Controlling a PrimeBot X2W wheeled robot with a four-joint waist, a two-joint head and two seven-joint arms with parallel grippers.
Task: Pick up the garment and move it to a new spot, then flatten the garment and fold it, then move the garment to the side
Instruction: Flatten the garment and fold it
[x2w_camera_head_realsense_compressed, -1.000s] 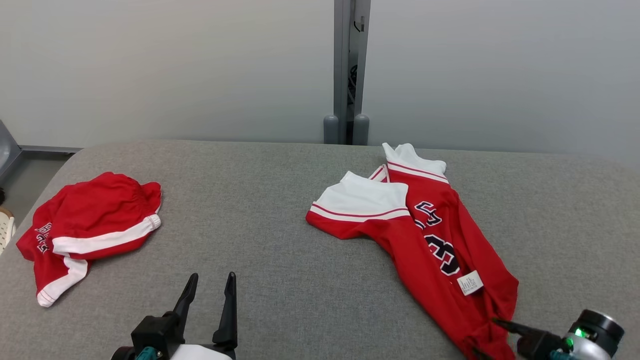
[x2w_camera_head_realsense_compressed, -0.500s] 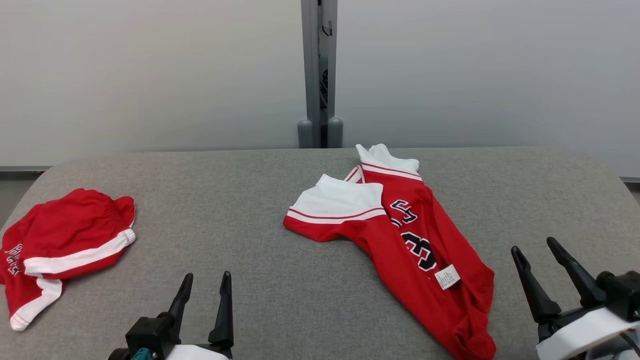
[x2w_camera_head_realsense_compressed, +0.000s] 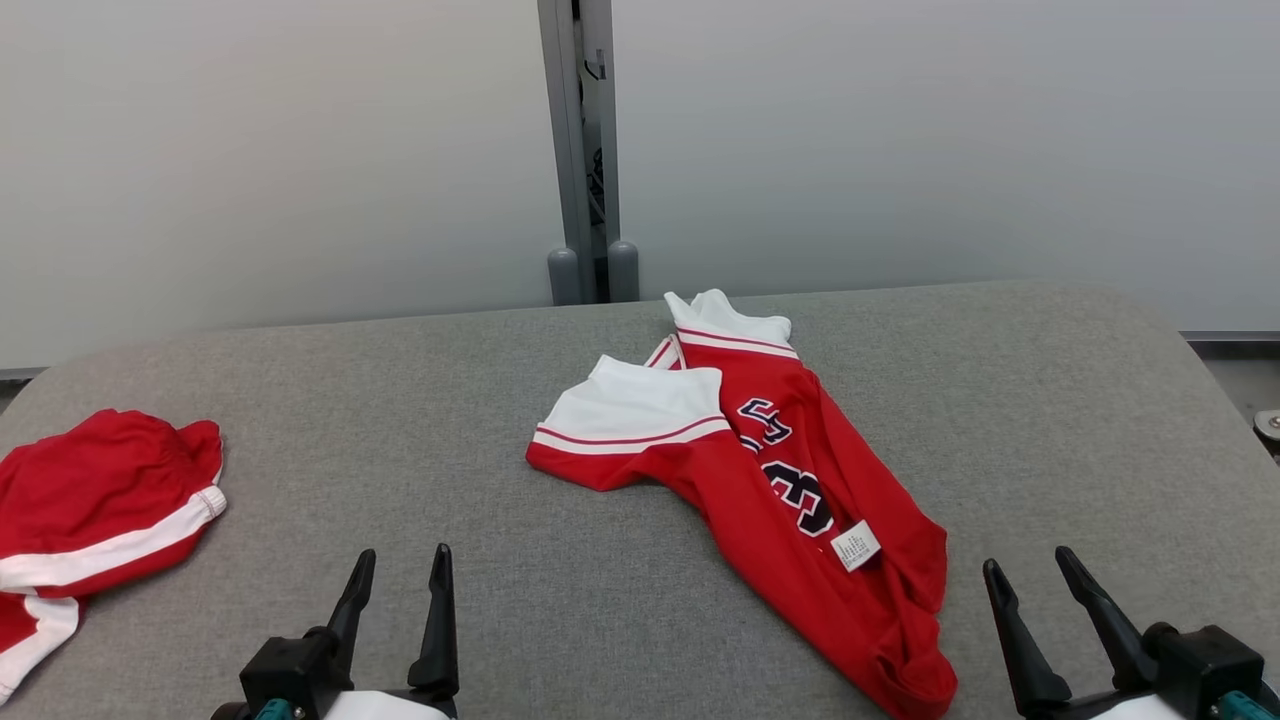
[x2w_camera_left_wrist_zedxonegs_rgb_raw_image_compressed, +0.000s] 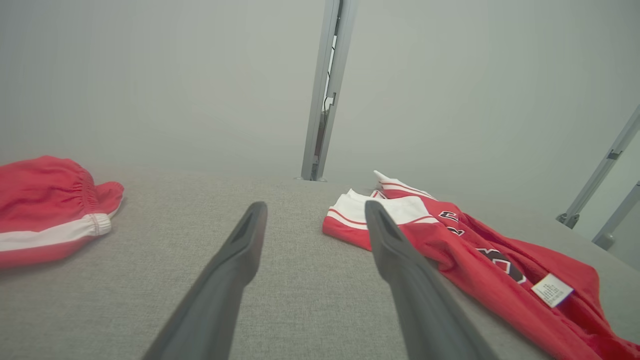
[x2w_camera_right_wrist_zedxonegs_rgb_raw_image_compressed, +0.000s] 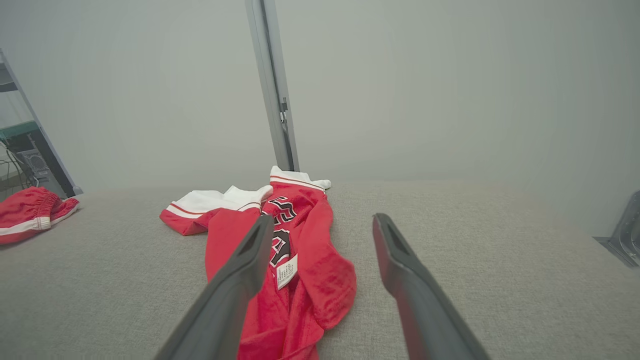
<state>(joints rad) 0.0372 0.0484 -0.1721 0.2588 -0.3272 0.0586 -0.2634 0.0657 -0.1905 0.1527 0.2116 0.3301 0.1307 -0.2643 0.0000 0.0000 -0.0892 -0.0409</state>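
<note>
Change: a second ago my right pincer (x2w_camera_head_realsense_compressed: 1028, 565) lay low against the near end of the red sleeveless jersey with white shoulder panels (x2w_camera_head_realsense_compressed: 760, 480), fingers pointing left. It now stands at the lower right of the head view, fingers pointing up, off the cloth. The head camera has swung as well, so the leftward slide of everything is the camera's own. The jersey keeps the same shape.
Pincers: my left pincer (x2w_camera_head_realsense_compressed: 402, 560) and the right one both have their fingers spread wide, with nothing between them.
Jersey, place: on the grey fabric-covered surface (x2w_camera_head_realsense_compressed: 400, 420), right of the middle, just beside the right pincer and not touching it.
Jersey, lie: its long axis runs on a slant. The white shoulder end points to the far edge and the crumpled red hem to the near right. The dark number print faces up, and a small white care label (x2w_camera_head_realsense_compressed: 856, 546) lies near the hem.
Around: a rumpled pair of red shorts with white stripes (x2w_camera_head_realsense_compressed: 90, 510) sits at the far left, well apart from the jersey. A grey metal post (x2w_camera_head_realsense_compressed: 580, 150) rises behind the surface between pale wall panels (x2w_camera_head_realsense_compressed: 900, 130).
In the way: bare grey cloth lies between the left pincer and the jersey.
</note>
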